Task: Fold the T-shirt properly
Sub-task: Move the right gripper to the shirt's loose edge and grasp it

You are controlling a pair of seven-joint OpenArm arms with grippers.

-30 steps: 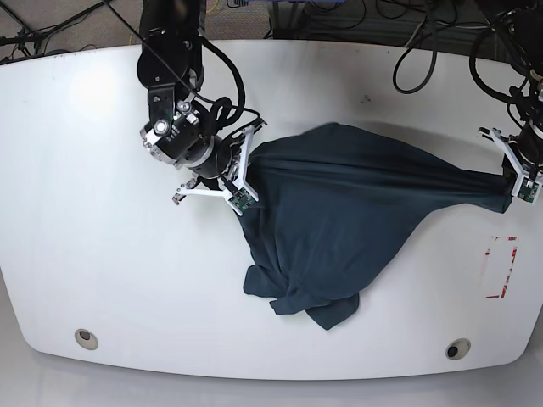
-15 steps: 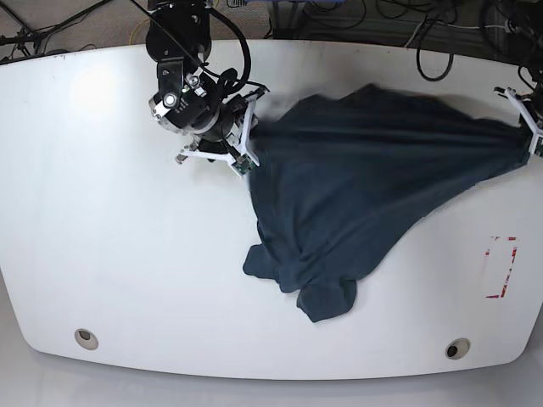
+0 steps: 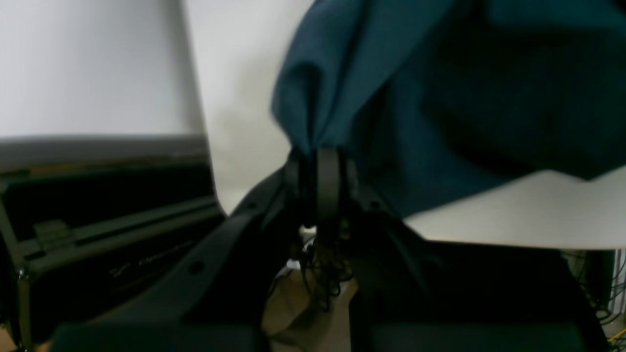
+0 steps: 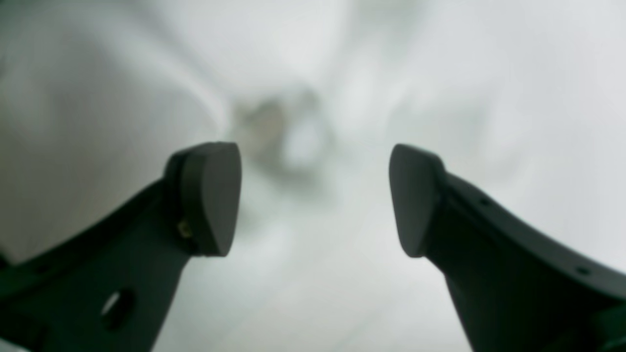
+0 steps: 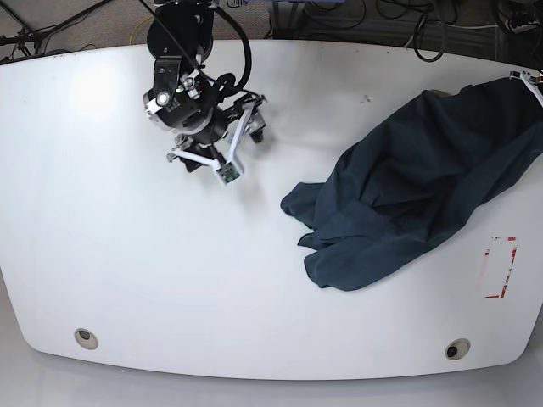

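In the base view, the right gripper (image 5: 231,140) sits in the upper left of the frame, above the white table (image 5: 127,271). Its fingers (image 4: 210,195) are spread wide apart with nothing between them; the right wrist view shows only blurred white surface in the gap.

The T-shirt (image 5: 407,195) lies in the right half of the base view. It is bunched and wrinkled, running diagonally from a crumpled lower end near the frame centre up to the upper right corner. The lower end rests on the table; the upper end rises toward the table's right edge.

The left gripper (image 5: 536,85) is at the upper right edge of the base view, mostly cropped. In the left wrist view, the left gripper (image 3: 318,161) has its jaws pressed together on a gathered fold of the T-shirt (image 3: 440,98), which fans out toward the upper right of that frame. A dark case (image 3: 98,215) lies below the table edge at the left of that frame.
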